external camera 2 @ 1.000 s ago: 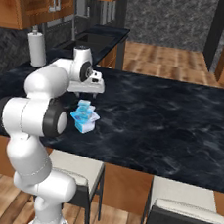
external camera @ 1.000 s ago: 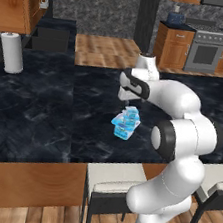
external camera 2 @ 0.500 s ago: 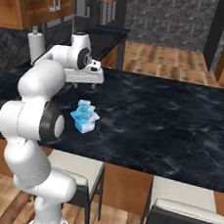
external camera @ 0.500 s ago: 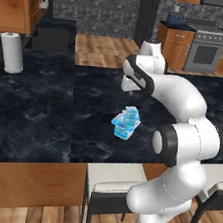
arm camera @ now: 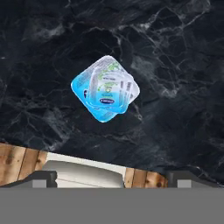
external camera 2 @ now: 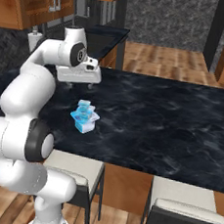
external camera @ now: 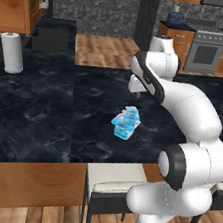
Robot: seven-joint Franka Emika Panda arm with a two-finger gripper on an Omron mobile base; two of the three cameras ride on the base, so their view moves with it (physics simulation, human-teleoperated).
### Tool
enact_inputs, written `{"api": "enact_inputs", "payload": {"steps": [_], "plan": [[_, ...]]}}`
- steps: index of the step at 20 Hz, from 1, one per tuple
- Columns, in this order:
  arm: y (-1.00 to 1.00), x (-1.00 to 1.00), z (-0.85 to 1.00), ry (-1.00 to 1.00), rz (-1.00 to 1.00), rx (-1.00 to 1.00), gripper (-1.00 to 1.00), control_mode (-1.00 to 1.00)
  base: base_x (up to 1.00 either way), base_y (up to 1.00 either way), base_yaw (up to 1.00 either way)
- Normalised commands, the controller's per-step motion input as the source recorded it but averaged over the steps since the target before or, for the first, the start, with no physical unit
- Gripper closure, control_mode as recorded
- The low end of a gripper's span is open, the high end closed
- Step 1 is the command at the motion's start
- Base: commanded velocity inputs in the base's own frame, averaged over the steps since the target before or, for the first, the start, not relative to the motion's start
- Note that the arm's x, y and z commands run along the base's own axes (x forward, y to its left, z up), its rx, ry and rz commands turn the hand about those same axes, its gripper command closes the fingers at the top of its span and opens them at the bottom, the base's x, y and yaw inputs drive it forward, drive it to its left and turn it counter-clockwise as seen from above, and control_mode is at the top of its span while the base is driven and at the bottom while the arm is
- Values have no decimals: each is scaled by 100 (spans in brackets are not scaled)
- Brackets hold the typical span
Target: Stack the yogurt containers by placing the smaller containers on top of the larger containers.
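The light-blue yogurt containers (external camera: 126, 122) stand as one stack on the black marble counter (external camera: 42, 113), the widest tub at the bottom and the smaller tubs on top of it. From the other side the stack (external camera 2: 85, 116) sits near the counter's front edge. My gripper (external camera: 136, 90) hangs above and behind the stack, well clear of it, also seen from the right (external camera 2: 85, 84). Looking down from the hand, the stack (arm camera: 105, 88) lies far below. The gripper (arm camera: 113, 180) is open, its tips wide apart with nothing between them.
A white paper towel roll (external camera: 12, 52) stands at the counter's far left. Stools (external camera: 118, 178) sit under the front edge. A stove (external camera: 206, 47) is in the back right.
The gripper has risen and drawn back from just over the stack to a point high above it. The stack has stayed put.
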Motion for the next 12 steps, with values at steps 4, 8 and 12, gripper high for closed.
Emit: {"api": "enact_inputs", "payload": {"steps": [4, 8, 12], "plan": [[-8, -79, 15, -2, 0, 0, -100, -100, 0, 0, 0], [-1, -82, 5, -2, 0, 0, -100, -100, 0, 0, 0], [-6, -77, 0, -9, 0, 4, -100, -100, 0, 0, 0]]}}
